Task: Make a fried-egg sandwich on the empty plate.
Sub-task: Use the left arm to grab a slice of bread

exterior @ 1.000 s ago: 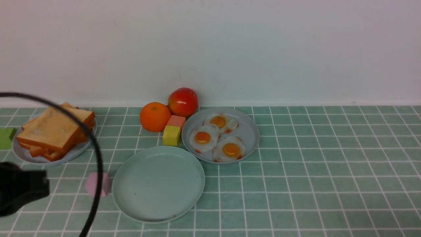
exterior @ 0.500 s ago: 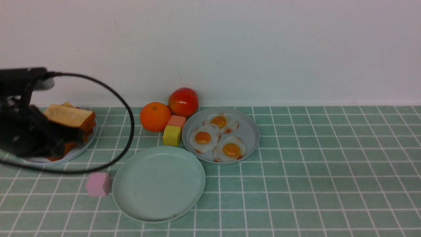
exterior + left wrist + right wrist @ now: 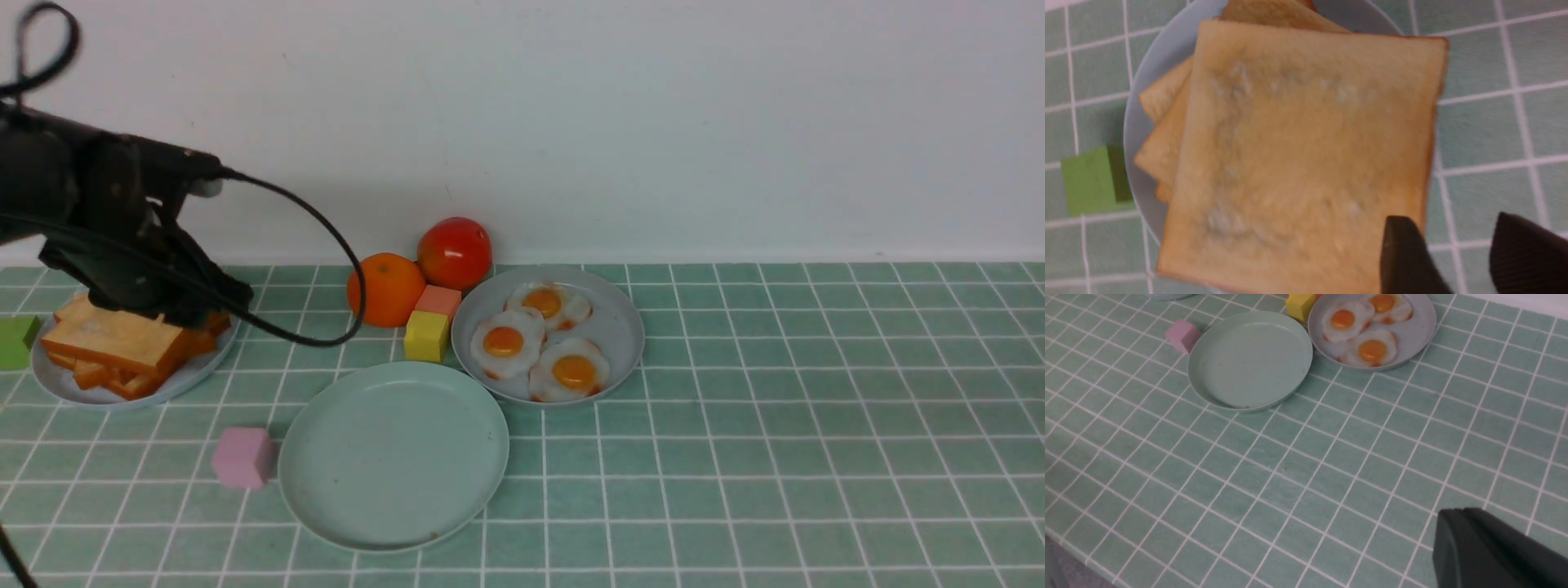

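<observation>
Table [image 3: 775, 425]: green tiles are running back to a white wall [image 3: 653, 122], and everything is sitting on them.
Left arm [image 3: 98, 229]: I am reaching it over the toast plate at far left, with its cable [image 3: 326, 237] looping toward the orange.
Empty plate [image 3: 392, 457]: it is lying front and centre, its rim just beside the egg plate.
Egg plate [image 3: 620, 327]: it is sitting behind and to the right of the empty plate, carrying three eggs [image 3: 504, 343].
Toast plate [image 3: 61, 384]: it is sitting far left, well apart from the empty plate.
Toast [image 3: 1298, 143]: slices are lying fanned in a stack on their plate, the top one flat and overhanging the rim.
Orange [image 3: 388, 290] and tomato [image 3: 455, 251]: they are resting together by the wall, behind the blocks.
Left gripper [image 3: 1451, 228]: I am spreading my jaws at the top slice's edge, one finger [image 3: 1404, 253] over the crust and the other over the tiles. I am gripping nothing, and I cannot tell if I am touching.
Right gripper [image 3: 1453, 531]: I am pressing the jaws together on nothing, hovering over tiles well apart from the plates.
Blocks: yellow [image 3: 426, 336] and salmon [image 3: 438, 300] are sitting between the orange and the egg plate, pink [image 3: 242, 457] just left of the empty plate, and green [image 3: 16, 343] just beside the toast plate.
</observation>
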`<action>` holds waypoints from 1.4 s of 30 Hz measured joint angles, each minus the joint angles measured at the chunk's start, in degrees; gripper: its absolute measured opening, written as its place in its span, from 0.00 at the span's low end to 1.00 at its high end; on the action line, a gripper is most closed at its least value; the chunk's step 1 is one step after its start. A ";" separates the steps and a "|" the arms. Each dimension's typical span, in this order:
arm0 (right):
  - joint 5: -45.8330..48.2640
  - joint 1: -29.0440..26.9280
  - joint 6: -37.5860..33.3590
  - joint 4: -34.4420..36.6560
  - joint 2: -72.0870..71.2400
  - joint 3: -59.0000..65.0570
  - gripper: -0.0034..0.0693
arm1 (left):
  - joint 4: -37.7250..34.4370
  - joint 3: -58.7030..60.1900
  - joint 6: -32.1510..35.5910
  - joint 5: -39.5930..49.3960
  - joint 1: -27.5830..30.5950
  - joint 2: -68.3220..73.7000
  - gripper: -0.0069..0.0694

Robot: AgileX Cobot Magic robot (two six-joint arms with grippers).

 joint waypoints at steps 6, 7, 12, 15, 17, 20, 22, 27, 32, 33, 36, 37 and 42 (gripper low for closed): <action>2.66 0.00 -0.06 2.86 0.00 0.00 0.05 | 4.34 -0.42 -5.90 -2.44 -0.07 5.30 0.59; 2.87 0.00 -0.06 3.52 0.00 0.00 0.05 | 4.72 -0.68 -7.28 -2.42 -0.23 5.72 0.57; 3.00 0.00 -0.06 3.81 0.00 0.00 0.05 | 4.73 -0.81 -8.17 -1.09 -0.38 6.06 0.43; 2.95 0.00 -0.06 4.60 0.00 0.00 0.06 | 4.94 -0.81 -8.10 0.16 -0.45 6.58 0.21; 2.95 0.00 -0.06 4.92 0.00 0.00 0.06 | 5.41 -0.81 -7.96 0.40 -0.45 6.63 0.15; 2.95 0.00 -0.06 5.86 0.00 0.00 0.06 | 7.60 -0.81 -7.55 0.60 -0.45 6.63 0.07; 3.00 0.00 -0.08 6.13 0.00 0.00 0.07 | 8.29 -0.81 -7.55 0.85 -0.45 6.57 0.07; 3.60 0.00 -0.08 6.47 0.00 0.00 0.06 | 10.22 -0.87 -7.55 -0.11 -0.45 5.04 0.07; 3.60 0.00 -0.08 6.52 0.00 0.00 0.07 | 10.64 -0.87 -7.55 -1.67 -0.45 3.83 0.08; 3.65 0.00 -0.08 6.52 0.00 0.00 0.07 | 10.78 -0.87 -7.55 -1.95 -0.45 3.69 0.08; 3.70 0.00 -0.14 6.52 0.00 0.00 0.07 | 11.55 -0.87 -7.55 -2.16 -0.45 3.57 0.14; 3.75 0.00 -0.35 6.52 0.00 0.00 0.07 | 11.77 -0.87 -7.55 -2.16 -0.45 3.57 0.17; 3.82 0.00 -2.04 6.52 0.00 0.00 0.07 | 11.81 -1.16 -7.55 -1.97 -0.45 3.45 0.33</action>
